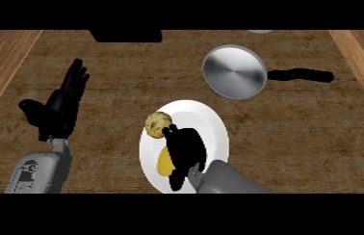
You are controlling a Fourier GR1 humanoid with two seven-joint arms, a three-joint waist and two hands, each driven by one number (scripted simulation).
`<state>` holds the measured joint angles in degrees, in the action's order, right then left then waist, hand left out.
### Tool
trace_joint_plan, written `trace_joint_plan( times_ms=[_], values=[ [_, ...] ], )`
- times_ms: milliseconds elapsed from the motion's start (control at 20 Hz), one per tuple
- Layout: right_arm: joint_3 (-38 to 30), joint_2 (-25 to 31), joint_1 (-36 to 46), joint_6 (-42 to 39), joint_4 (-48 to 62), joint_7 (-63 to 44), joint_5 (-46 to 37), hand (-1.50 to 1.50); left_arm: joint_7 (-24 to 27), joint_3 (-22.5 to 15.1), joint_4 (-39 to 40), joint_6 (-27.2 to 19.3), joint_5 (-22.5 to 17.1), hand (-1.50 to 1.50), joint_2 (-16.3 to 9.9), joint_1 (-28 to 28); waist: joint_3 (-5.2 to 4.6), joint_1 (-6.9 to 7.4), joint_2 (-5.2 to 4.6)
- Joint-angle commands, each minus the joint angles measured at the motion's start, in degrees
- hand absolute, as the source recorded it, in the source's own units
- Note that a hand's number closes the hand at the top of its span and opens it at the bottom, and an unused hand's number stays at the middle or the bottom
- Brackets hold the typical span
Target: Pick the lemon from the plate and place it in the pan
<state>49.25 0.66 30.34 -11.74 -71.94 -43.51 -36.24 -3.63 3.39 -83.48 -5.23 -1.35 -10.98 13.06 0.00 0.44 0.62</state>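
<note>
1. My right robot hand (186, 150) is hovering over the white plate (206, 114), fingers curling down onto the lemon (164, 163), which is lying on that plate.
2. A bumpy yellowish lump (157, 124) is sitting on the plate's upper left.
3. The steel pan (234, 71) is standing apart on the worktop (298, 133).
4. My left robot hand (62, 104) is resting spread, at the left.
</note>
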Motion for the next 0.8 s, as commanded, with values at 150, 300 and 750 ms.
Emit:
trace_joint_plan(
  times_ms=[150,300,750],
  values=[
    [14.0,-0.6,10.0,8.8,0.1,-10.0,12.7,1.50,-0.7,0.4,-0.1,2.7,-0.9,0.00,-1.2,1.2,-0.01,1.83,-0.81],
    [14.7,-0.6,12.6,14.5,-2.2,-12.8,6.3,1.50,-0.9,-0.5,0.9,0.1,0.7,0.00,0.8,1.4,-0.01,1.01,-0.63],
    [7.3,0.1,16.5,25.2,-9.7,-15.9,-11.1,1.50,0.5,0.9,1.6,-0.6,0.5,0.00,0.9,0.9,0.02,-0.76,-0.41]
  ],
)
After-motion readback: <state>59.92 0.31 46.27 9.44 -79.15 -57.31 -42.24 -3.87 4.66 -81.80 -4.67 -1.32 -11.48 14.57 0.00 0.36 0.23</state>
